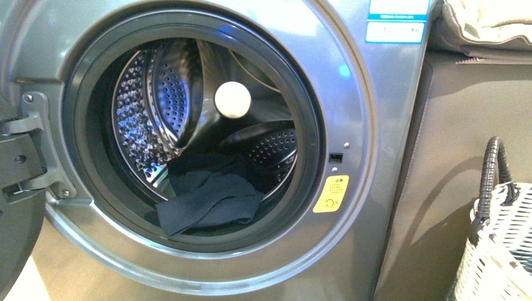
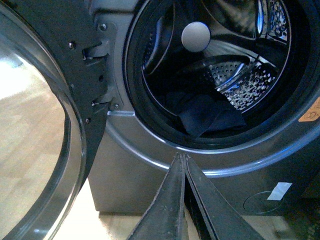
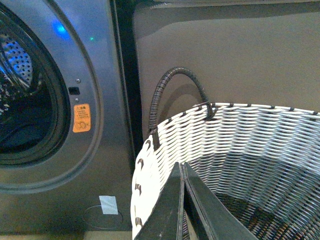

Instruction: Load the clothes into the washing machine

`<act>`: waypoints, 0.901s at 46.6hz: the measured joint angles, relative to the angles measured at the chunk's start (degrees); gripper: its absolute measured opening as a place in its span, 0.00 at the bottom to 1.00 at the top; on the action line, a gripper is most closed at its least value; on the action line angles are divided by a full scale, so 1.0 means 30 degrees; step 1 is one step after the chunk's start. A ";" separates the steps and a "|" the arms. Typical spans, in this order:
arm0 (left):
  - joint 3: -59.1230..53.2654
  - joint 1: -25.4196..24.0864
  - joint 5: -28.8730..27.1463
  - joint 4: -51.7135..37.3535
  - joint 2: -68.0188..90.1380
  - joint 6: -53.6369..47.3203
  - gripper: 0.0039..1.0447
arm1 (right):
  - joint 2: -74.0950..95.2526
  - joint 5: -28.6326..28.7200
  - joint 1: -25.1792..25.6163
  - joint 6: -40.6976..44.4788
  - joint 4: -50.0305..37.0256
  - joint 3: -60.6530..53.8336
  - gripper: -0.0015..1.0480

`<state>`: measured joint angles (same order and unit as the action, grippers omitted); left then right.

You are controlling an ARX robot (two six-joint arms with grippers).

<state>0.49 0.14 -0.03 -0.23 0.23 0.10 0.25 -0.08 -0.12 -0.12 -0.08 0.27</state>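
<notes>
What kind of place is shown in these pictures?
Probably a home laundry area: a front-loading washing machine with its door open, dark clothes in its drum, and a white woven basket beside it.

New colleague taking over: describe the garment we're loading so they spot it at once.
Find the silver-grey washing machine with its door open. Inside its steel drum, the clothes lie at the bottom, draping onto the door seal: plain dark navy fabric, the only soft thing in there.

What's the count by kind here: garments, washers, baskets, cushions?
Dark garments: 1, the clothes in the drum
Washers: 1, washing machine, door open
Woven baskets: 1, basket
Beige cushions: 1, cushion at the top right
Total: 4
</notes>
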 joint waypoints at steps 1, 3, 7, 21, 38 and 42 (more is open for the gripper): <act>0.0000 0.0000 0.0000 0.0029 0.0022 0.0000 0.03 | 0.0000 0.0000 0.0000 0.0000 0.0000 0.0000 0.02; 0.0000 0.0000 0.0007 0.0051 0.0000 -0.0007 0.03 | 0.0000 -0.0007 0.0000 0.0000 0.0007 0.0000 0.02; 0.0000 0.0000 0.0007 0.0058 0.0007 -0.0007 0.03 | 0.0000 0.0000 0.0000 0.0000 0.0015 0.0000 0.02; 0.0000 0.0000 0.0007 0.0066 0.0007 -0.0007 0.03 | 0.0000 0.0000 0.0000 0.0000 0.0015 0.0000 0.02; 0.0000 0.0000 0.0007 0.0066 0.0000 0.0007 0.55 | 0.0000 0.0000 0.0000 0.0029 0.0015 0.0000 0.51; 0.0000 0.0000 0.0000 0.0066 0.0000 0.0007 0.69 | 0.0000 0.0000 0.0000 0.0029 0.0015 0.0000 0.65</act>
<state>0.49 0.14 -0.03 -0.03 0.23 0.12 0.25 -0.08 -0.12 -0.03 -0.03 0.27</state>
